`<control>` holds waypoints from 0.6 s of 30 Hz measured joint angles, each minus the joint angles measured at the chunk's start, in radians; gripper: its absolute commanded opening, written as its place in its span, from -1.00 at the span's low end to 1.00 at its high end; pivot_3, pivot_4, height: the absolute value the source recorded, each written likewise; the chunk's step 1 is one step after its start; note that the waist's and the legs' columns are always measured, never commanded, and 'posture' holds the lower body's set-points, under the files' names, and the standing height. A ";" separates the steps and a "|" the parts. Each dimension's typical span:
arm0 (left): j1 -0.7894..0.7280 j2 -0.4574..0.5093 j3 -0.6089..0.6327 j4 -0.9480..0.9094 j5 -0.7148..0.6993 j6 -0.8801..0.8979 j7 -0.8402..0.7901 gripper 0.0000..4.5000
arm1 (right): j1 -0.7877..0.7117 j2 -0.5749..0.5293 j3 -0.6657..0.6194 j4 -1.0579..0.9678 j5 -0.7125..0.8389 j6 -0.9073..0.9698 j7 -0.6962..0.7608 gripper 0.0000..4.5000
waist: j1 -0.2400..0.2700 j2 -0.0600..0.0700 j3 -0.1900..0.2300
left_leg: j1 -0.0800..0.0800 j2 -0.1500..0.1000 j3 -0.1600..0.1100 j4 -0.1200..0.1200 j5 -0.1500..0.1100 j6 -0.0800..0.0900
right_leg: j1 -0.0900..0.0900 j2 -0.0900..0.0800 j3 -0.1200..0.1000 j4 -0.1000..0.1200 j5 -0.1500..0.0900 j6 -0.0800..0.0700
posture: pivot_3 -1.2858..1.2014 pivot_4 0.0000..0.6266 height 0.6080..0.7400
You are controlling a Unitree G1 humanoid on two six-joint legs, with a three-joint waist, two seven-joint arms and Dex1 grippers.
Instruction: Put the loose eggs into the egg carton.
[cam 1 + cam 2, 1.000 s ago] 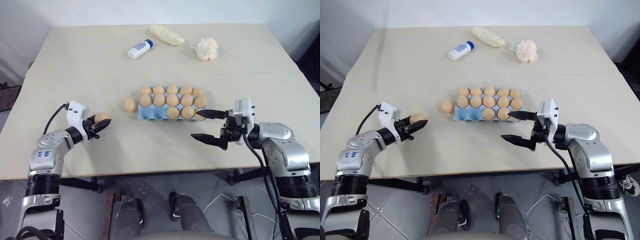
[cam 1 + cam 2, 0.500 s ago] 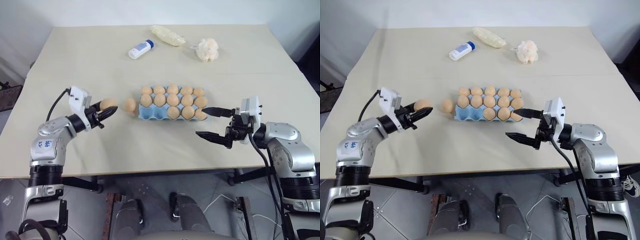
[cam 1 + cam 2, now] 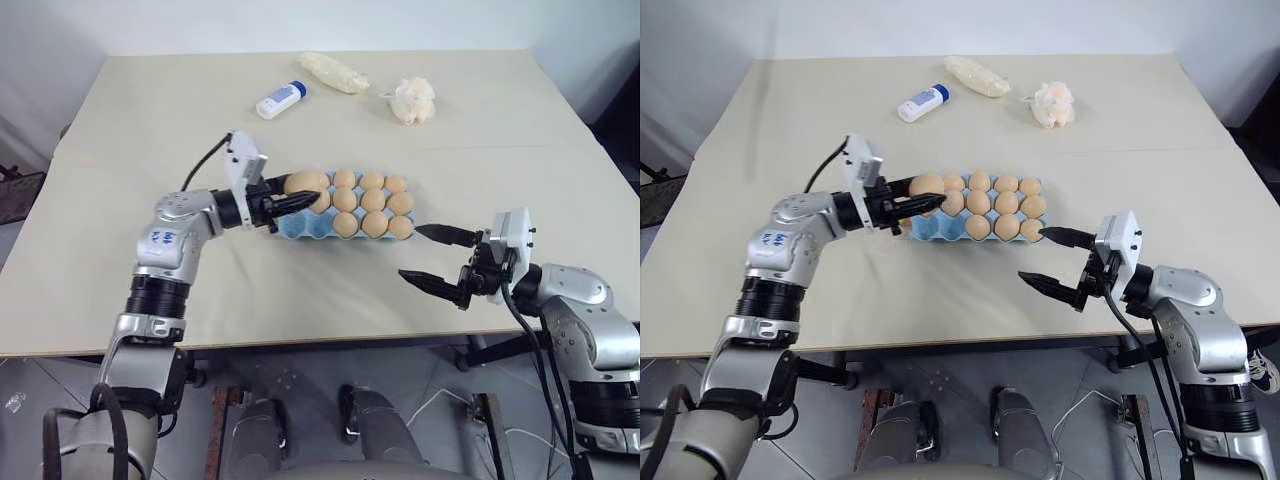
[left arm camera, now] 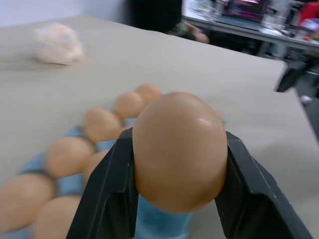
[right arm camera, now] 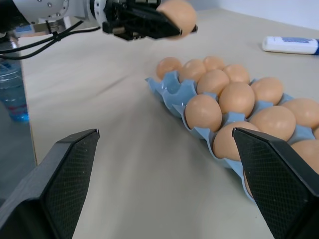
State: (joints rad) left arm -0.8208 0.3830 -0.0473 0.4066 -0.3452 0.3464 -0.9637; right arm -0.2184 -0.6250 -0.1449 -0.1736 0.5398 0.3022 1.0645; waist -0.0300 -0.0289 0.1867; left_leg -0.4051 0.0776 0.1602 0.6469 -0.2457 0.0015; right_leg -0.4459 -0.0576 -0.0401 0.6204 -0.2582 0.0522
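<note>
The light blue egg carton (image 3: 308, 229) lies mid-table with several tan eggs in its cups; two cups at its front left stand bare. My left gripper (image 3: 303, 197) is shut on a loose egg (image 3: 306, 182) and holds it level above the carton's left end. In the left wrist view the egg (image 4: 177, 149) sits clamped between both black fingers (image 4: 107, 199). The right gripper (image 3: 410, 252) hangs open and holds nothing, off the carton's front right corner. The right wrist view looks along the carton (image 5: 172, 87) to the held egg (image 5: 177, 15).
At the table's far side lie a white bottle with a blue cap (image 3: 280, 98), a cream packet (image 3: 333, 70) and a fluffy puff (image 3: 413, 100). The table's front edge runs just below the right hand. A water bottle (image 5: 12, 94) stands off to the side.
The left arm swung right and upward with the egg, from left of the carton to over its left end, and now covers the egg beside the carton. The right gripper stayed open, shifting slightly.
</note>
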 measured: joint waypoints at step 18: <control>-0.120 -0.076 -0.057 0.324 0.130 -0.170 -0.080 -0.29 | 0.104 0.031 -0.018 -0.083 0.001 -0.019 -0.098 1.00 | 0.003 -0.001 0.001 | -0.001 -0.002 -0.002 0.000 0.000 0.002 | 0.000 0.001 -0.002 -0.001 0.000 0.000 | 0.03 -0.52 1.00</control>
State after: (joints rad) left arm -0.9403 0.3068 -0.1040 0.7308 -0.2147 0.1763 -1.0441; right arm -0.1144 -0.5942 -0.1629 -0.2569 0.5407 0.2829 0.9662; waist -0.0268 -0.0301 0.1874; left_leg -0.4064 0.0759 0.1580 0.6472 -0.2458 0.0033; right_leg -0.4457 -0.0570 -0.0424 0.6195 -0.2585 0.0524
